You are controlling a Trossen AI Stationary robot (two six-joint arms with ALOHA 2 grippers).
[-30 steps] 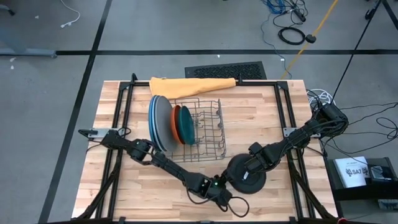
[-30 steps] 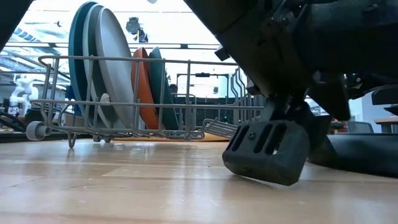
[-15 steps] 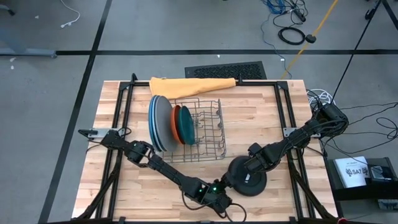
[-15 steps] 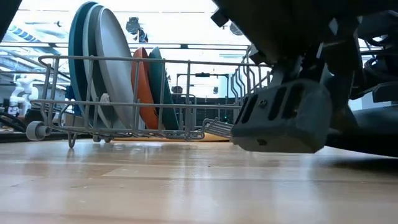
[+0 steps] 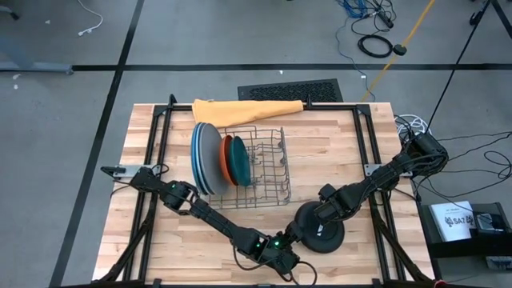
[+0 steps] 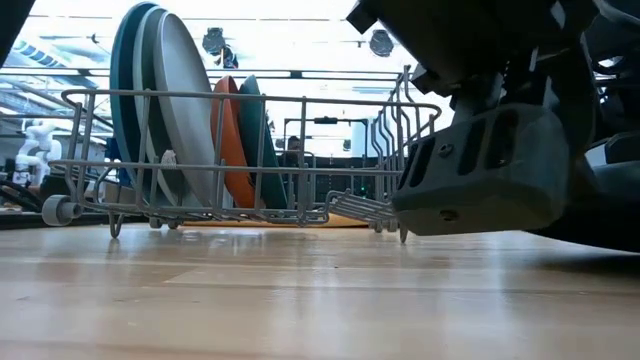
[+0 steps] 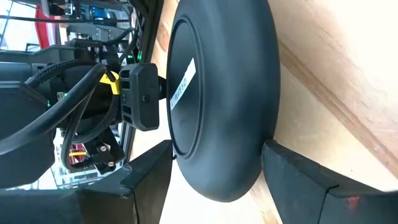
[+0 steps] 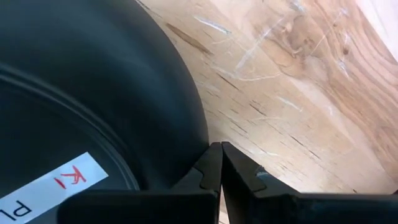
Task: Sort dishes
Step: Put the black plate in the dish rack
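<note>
Step in hand: pickup of black plate [image 5: 318, 227], last dish outside rack [image 5: 268, 172]. Plate is upside down, left side raised off tabletop [image 5: 336, 152], at approx. 4 o'clock from rack. Left hand [image 5: 286, 253] spread, fingers holding up plate rim between them. Right hand [image 5: 318, 219] pressed together, tips against plate. Next move, est.: left hand lifts higher, carries plate to free slot.

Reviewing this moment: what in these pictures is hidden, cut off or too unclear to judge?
- High view: the left end effector lies under its own wrist, so contact with the black plate cannot be told.
- Low view: a dark end effector fills the right side; the black plate is barely visible behind it.
- Right wrist view: the plate's white label is cut off by the edge, unreadable.
- Low view: how many large plates stand in the rack is unclear; they overlap.
</note>
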